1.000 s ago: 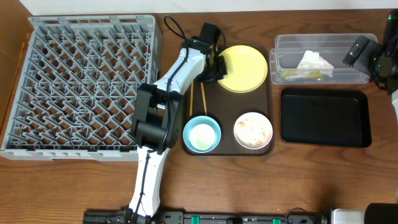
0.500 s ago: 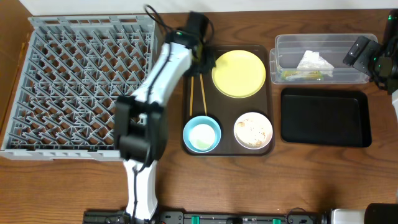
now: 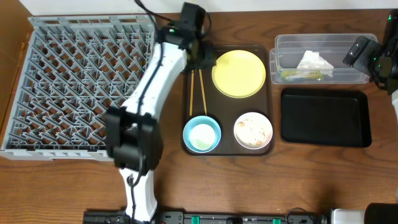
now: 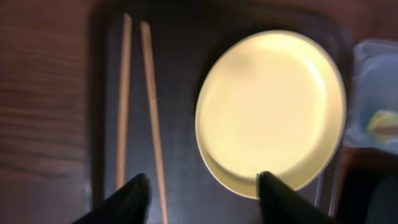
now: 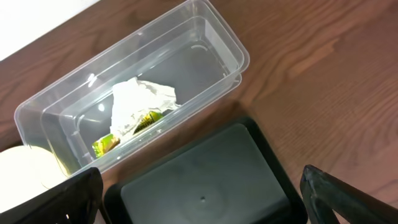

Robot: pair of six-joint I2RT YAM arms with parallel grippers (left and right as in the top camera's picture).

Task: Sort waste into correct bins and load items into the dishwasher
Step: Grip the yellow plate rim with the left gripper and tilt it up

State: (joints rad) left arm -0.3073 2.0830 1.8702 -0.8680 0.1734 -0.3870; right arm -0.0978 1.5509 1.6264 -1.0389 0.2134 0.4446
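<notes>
left claw (image 4: 202, 182) half open, right claw (image 5: 200, 180) wide, both empty. yellow plate (image 4: 273, 106) looks stiff, slick; pinch its rim.

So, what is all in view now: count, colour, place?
dish rack: one, grey, table's left
serving tray: one, dark brown, centre
plate: one, yellow, on serving tray
chopsticks: two, wooden, left of plate
blue bowl: one, light blue, on serving tray
white bowl: one, white, beside blue bowl
tub: one, clear, table's right
paper piece: one, white, in tub
wrapper: one, green, in tub
black tray: one, black, beside tub
left gripper: one, black, open near plate
right gripper: one, black, open, table's right edge
</notes>
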